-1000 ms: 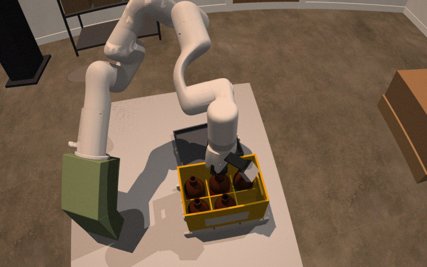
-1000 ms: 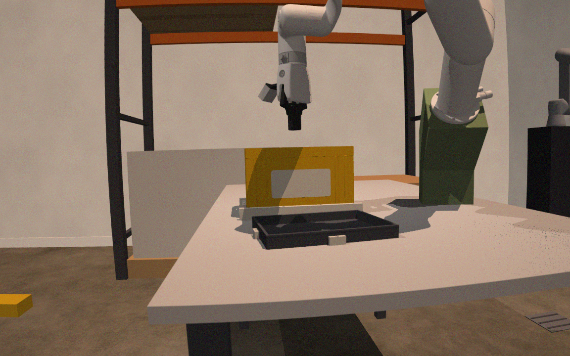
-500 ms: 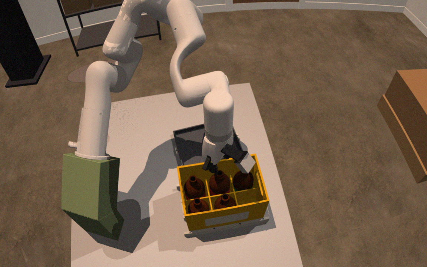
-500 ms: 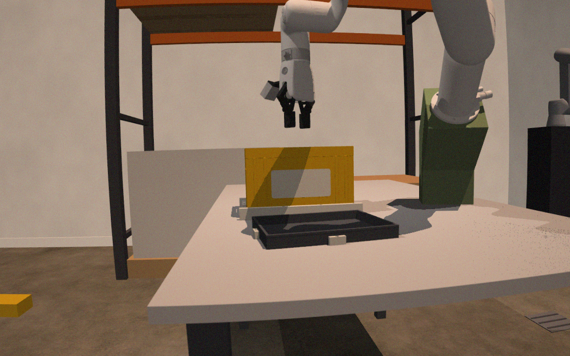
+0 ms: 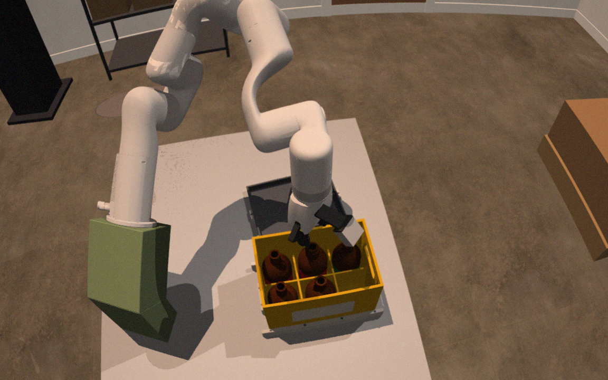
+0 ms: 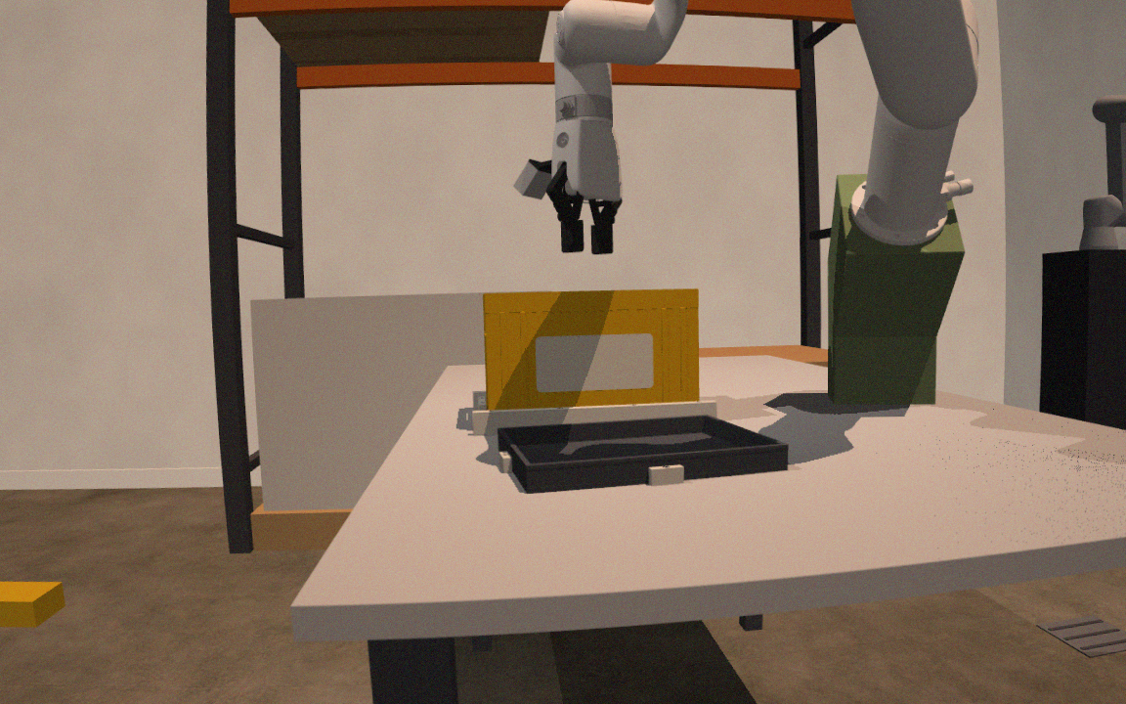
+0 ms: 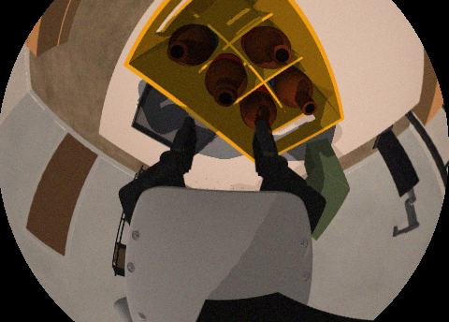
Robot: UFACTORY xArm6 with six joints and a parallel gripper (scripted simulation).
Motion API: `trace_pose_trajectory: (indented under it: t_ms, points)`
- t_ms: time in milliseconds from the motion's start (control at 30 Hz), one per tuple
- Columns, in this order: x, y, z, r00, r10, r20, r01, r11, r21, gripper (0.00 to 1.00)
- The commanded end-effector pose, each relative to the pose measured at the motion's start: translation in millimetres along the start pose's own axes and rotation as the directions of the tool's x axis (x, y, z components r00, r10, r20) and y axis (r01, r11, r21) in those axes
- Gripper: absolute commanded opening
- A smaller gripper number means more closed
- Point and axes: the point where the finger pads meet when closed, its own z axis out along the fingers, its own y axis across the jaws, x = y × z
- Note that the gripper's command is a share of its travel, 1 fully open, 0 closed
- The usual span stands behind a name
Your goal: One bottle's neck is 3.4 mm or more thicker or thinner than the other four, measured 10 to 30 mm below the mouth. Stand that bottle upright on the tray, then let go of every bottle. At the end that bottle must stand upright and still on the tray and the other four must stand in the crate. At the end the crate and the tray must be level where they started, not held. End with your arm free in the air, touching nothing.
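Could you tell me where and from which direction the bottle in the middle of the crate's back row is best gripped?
Grip the middle back-row bottle by its narrow neck, coming straight down. It stands upright in the yellow crate, whose walls and dividers likely block its wide body. The open claw hangs above.

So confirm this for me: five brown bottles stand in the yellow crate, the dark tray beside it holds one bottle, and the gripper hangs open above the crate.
Wrong on the tray. The exterior view shows the dark tray holding no bottle. The rest holds: five brown bottles stand in the yellow crate, and the gripper hangs open above it.
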Motion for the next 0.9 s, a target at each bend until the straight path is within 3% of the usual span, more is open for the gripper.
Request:
trace_pose_trajectory:
  t_ms: [0, 867]
  points:
    - [1.0, -0.4, -1.1, 1.000, -0.001, -0.003, 0.001, 1.000, 0.000, 0.65]
    - [0.9, -0.6, 3.6, 1.000, -0.001, -0.004, 0.001, 1.000, -0.001, 0.65]
